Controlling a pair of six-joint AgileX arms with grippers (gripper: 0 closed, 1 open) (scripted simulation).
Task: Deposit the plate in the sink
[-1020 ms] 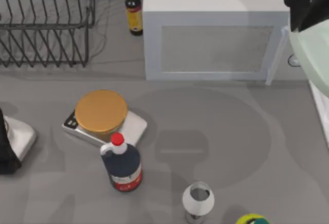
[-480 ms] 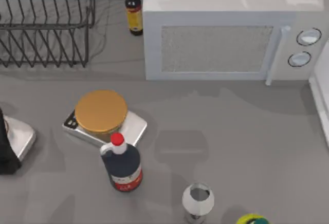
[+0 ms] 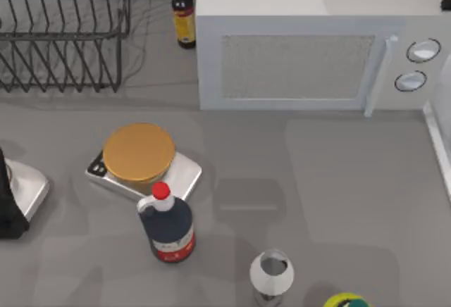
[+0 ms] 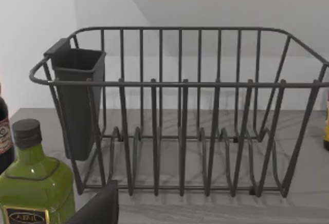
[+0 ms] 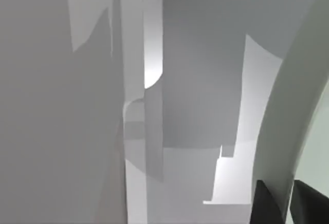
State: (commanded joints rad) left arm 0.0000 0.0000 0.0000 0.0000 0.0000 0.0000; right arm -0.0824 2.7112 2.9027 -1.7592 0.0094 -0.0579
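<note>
sink (image 3: 438, 141) edge-cropped; plate (image 5: 288, 126) mostly cropped

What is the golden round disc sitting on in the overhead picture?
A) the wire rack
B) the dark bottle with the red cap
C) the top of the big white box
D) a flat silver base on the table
D: the golden disc rests on a flat silver base, just behind the red-capped bottle.

You have a plain grey table (image 3: 338, 201). At eleven o'clock the wire dish rack (image 3: 63, 32) is dark grey. At one o'clock the microwave (image 3: 296, 60) is white with a speckled grey door panel. The scale's disc (image 3: 139, 153) is golden-brown on silver. The dark bottle (image 3: 168, 226) wears a red cap and label. In your right wrist view, the plate (image 5: 288, 126) is pale mint green.
</note>
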